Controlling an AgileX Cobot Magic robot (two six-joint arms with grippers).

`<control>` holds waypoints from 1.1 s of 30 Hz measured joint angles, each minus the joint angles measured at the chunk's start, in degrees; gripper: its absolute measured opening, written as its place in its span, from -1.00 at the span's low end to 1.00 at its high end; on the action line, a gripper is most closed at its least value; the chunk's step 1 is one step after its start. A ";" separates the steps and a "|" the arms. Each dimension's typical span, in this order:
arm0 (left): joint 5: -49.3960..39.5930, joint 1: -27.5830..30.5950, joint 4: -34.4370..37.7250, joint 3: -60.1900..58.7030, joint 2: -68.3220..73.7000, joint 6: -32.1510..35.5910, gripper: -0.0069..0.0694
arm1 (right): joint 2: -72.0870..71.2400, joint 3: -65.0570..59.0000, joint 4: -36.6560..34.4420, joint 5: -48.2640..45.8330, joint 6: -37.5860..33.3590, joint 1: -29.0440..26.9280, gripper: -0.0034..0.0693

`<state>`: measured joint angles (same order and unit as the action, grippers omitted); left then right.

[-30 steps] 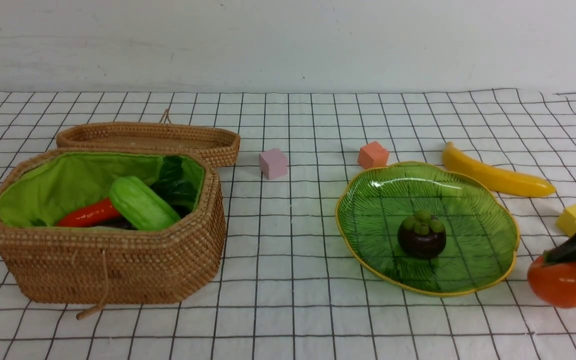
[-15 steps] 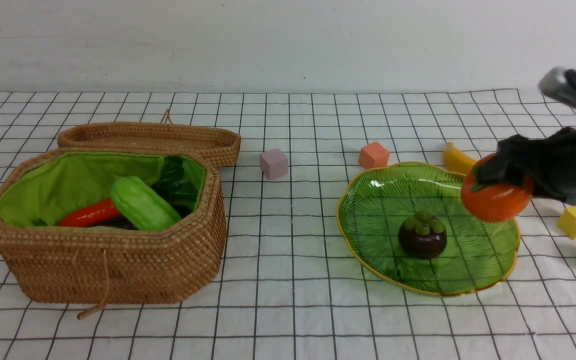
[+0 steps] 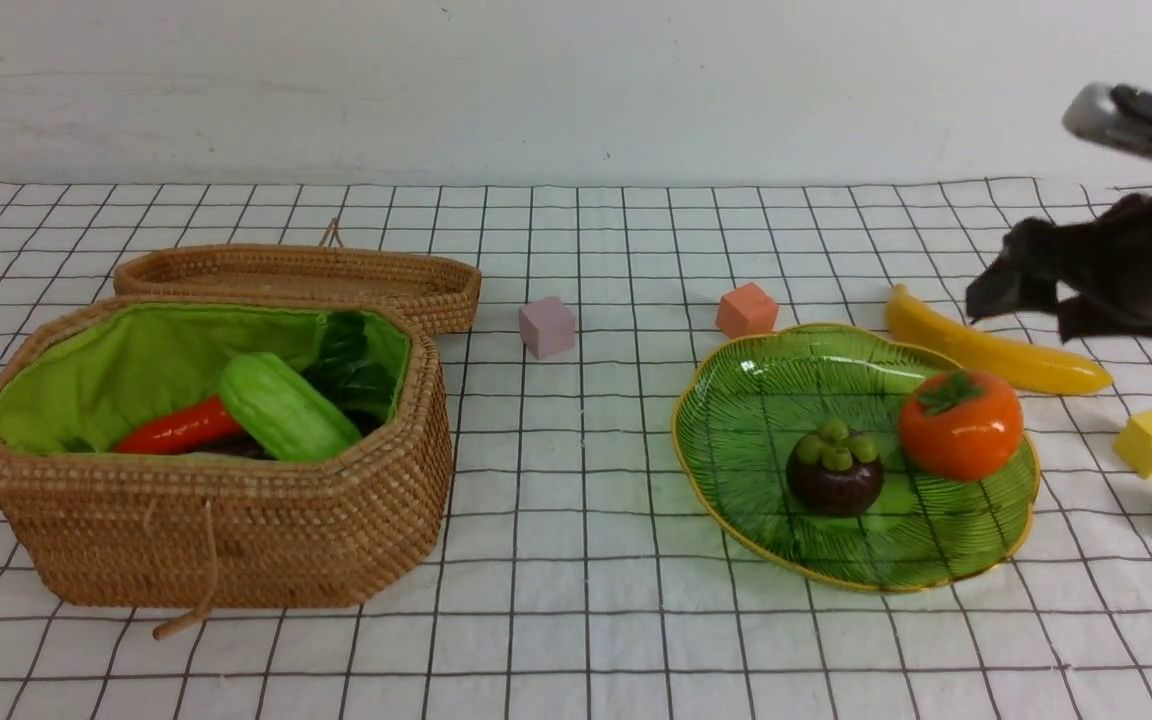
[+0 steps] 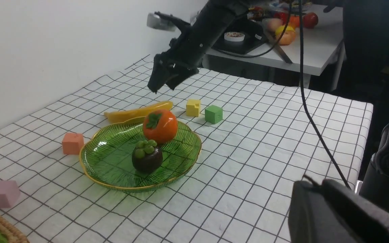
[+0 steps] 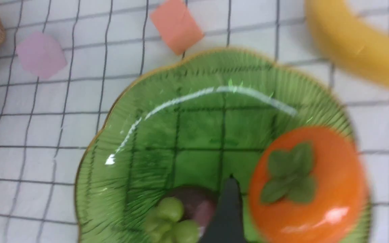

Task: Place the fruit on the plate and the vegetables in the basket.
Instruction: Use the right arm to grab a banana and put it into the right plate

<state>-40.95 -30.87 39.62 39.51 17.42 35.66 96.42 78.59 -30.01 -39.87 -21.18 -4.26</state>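
Persimmon (image 3: pixel 961 425) sits beside the mangosteen (image 3: pixel 834 470) on the green plate (image 3: pixel 766 470); I observe my right gripper (image 3: pixel 1036 305) wide apart, empty, above the persimmon.

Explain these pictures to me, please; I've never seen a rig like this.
This is a two-armed robot. The front view looks forward from between its arms; each wrist view comes from a camera on one arm. On the gridded cloth stand a wicker basket with vegetables inside and a green dish holding a mangosteen and a persimmon. A banana lies behind the dish, among small cubes. The right arm's jaws stand open above the dish, holding nothing.
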 joint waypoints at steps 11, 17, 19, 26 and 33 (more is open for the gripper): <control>13.40 0.00 0.32 0.00 1.49 -5.76 -0.75 | 16.62 25.08 14.91 -16.91 -19.01 -1.77 0.25; 16.06 0.00 -0.37 0.00 3.15 -5.75 -0.75 | 27.46 32.23 15.51 -15.47 -29.92 -1.77 0.48; 16.33 0.00 -1.13 0.00 4.23 -5.75 -0.75 | 31.50 34.60 16.56 -13.60 -31.73 -1.77 0.58; 16.21 0.00 -1.61 0.00 7.47 -5.75 -0.73 | 38.78 38.91 17.12 -11.51 -32.20 -3.50 0.64; 16.21 0.00 -1.66 0.00 8.78 -5.81 -0.71 | 41.49 39.70 12.92 -10.48 -33.40 -5.19 0.52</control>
<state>-24.74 -30.87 37.96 39.51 26.21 29.85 137.91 118.28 -17.09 -50.35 -54.58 -9.45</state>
